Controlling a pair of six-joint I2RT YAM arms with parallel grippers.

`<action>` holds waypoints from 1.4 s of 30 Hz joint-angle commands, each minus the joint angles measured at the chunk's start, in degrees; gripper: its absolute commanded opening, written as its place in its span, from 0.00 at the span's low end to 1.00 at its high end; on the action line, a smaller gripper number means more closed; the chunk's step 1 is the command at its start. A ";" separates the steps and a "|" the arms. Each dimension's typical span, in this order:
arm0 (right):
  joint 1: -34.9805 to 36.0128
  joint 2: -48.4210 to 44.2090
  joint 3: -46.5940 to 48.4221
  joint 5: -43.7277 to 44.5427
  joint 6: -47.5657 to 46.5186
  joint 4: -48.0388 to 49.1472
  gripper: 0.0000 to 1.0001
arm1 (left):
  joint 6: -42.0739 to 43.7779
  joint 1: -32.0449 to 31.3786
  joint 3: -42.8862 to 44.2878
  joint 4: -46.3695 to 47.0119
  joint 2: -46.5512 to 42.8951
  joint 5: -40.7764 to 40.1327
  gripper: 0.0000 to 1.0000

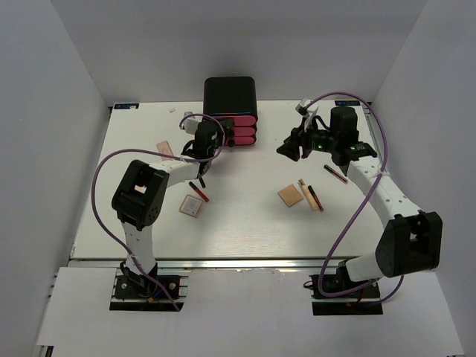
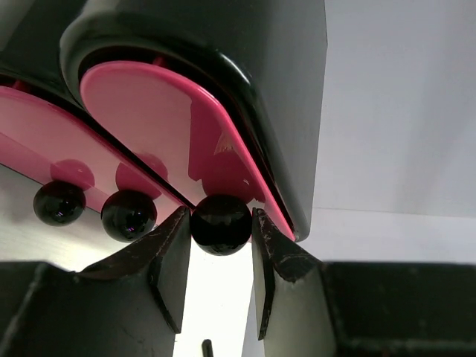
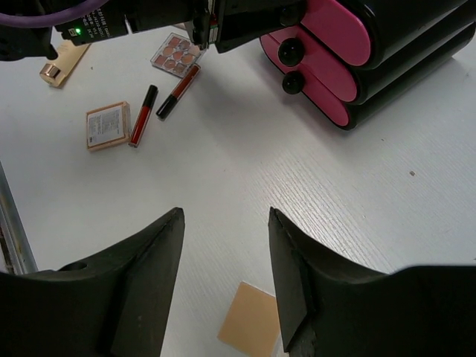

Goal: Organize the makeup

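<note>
Makeup (image 1: 335, 174) is all lying loose on the desk (image 1: 245, 230) out in front of the black drawer box (image 1: 231, 97). One palette (image 1: 164, 148) sits off to the box's left. A square palette (image 1: 192, 205) with a red stick (image 1: 198, 191) just beside it is front-left of the box, and a tan square (image 1: 290, 195) with a couple more sticks (image 1: 312, 197) is front-right. Left fingers (image 2: 178, 230) are pinched onto the round black knob (image 2: 221, 223) of a pink drawer (image 2: 149, 111). Right fingers (image 3: 167, 238) hang wide apart over the desk, right of the box, holding nothing.
</note>
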 commanded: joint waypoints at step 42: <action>8.35 6.80 -4.17 31.87 -6.17 -21.09 0.89 | 10.04 -3.63 -23.57 -31.27 -44.32 0.77 0.87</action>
